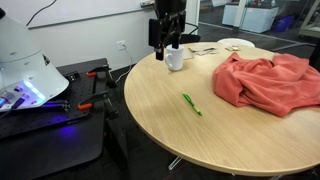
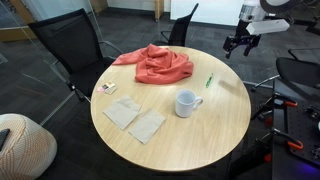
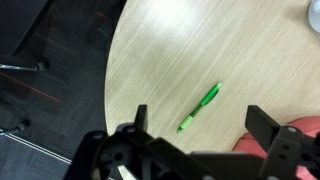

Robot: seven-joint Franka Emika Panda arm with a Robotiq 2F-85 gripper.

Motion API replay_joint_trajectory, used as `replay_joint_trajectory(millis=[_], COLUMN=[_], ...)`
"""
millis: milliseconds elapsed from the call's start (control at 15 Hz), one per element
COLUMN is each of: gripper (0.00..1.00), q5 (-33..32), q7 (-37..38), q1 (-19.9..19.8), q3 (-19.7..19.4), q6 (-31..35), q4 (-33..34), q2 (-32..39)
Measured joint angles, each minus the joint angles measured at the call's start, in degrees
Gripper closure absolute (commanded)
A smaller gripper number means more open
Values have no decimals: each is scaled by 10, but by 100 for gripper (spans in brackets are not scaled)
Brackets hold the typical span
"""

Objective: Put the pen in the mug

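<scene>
The thin green pen (image 1: 191,104) lies flat on the round wooden table (image 1: 160,120), near its edge. It also shows in an exterior view (image 2: 210,80) and in the wrist view (image 3: 199,108). The small white mug (image 2: 186,103) stands upright on the table, handle to the side, also seen behind the gripper (image 1: 175,60). My gripper (image 3: 195,125) is open and empty, held high above the pen with the pen between its fingers in the wrist view. In the exterior views the gripper (image 2: 238,46) hangs well above the table edge.
A crumpled red cloth (image 2: 155,65) lies on the table close to the pen. Two brown napkins (image 2: 135,118) and a small card (image 2: 107,88) lie on the table. Office chairs (image 2: 70,45) stand around it. A white seat stands beyond the far edge.
</scene>
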Motion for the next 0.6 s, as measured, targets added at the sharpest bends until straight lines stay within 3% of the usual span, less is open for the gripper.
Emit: replay_joint_trajectory(millis=[267,600], gripper=[0,0], q5=[34,76], q7=[4,35], q1=[0,0], q3=[-6,-14], q6=[6,88], q4=[4,14], q2=[17,82])
